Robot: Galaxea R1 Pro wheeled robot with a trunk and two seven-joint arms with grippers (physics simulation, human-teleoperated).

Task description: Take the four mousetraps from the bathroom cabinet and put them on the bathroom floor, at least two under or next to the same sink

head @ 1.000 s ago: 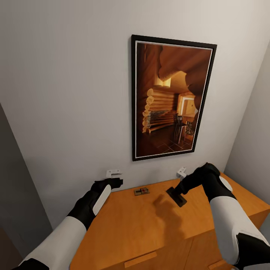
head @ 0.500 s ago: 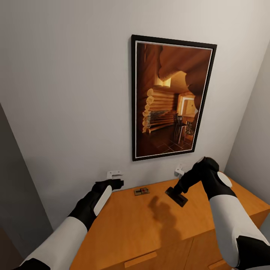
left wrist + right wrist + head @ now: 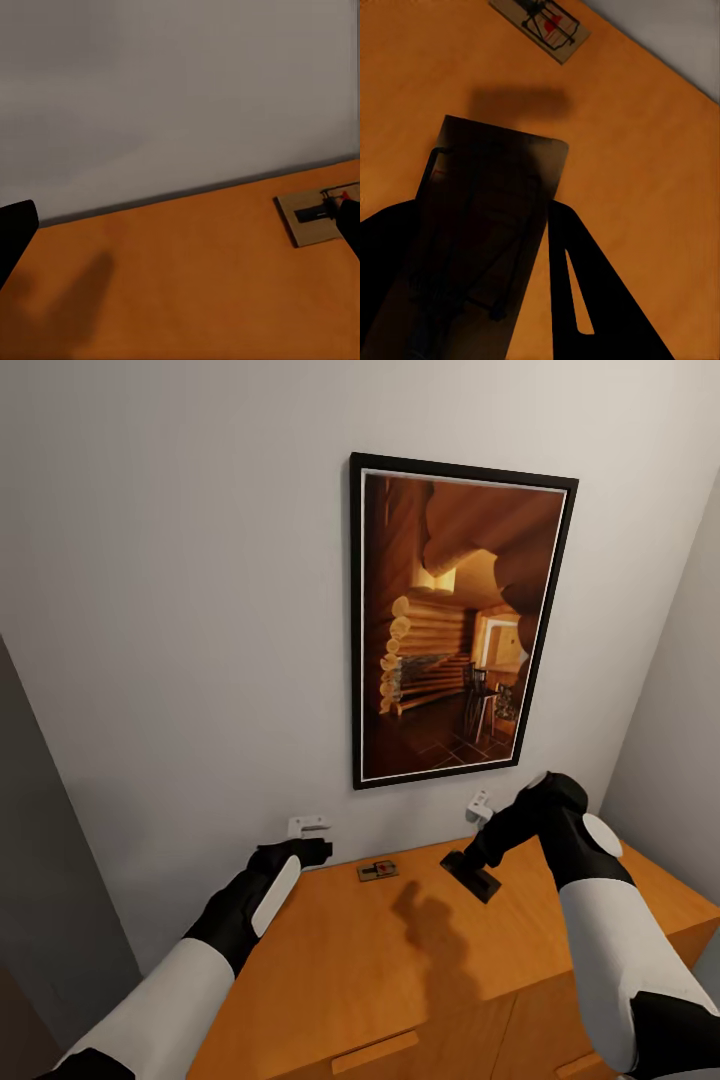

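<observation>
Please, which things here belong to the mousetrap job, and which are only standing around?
Part of the job:
- mousetrap held in the right gripper, above the cabinet
- second mousetrap lying on the cabinet top near the wall
- left gripper, at the cabinet's edge

Not part of it:
- framed picture on the wall
- two white wall fittings

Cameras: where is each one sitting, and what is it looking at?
Head view: high on the robot, looking down at the cabinet, wall picture, both arms.
Left wrist view: by the left gripper, looking across the cabinet top toward the wall; a dark finger shows.
Right wrist view: by the right gripper, looking down at its held mousetrap.
All share the lying mousetrap.
</observation>
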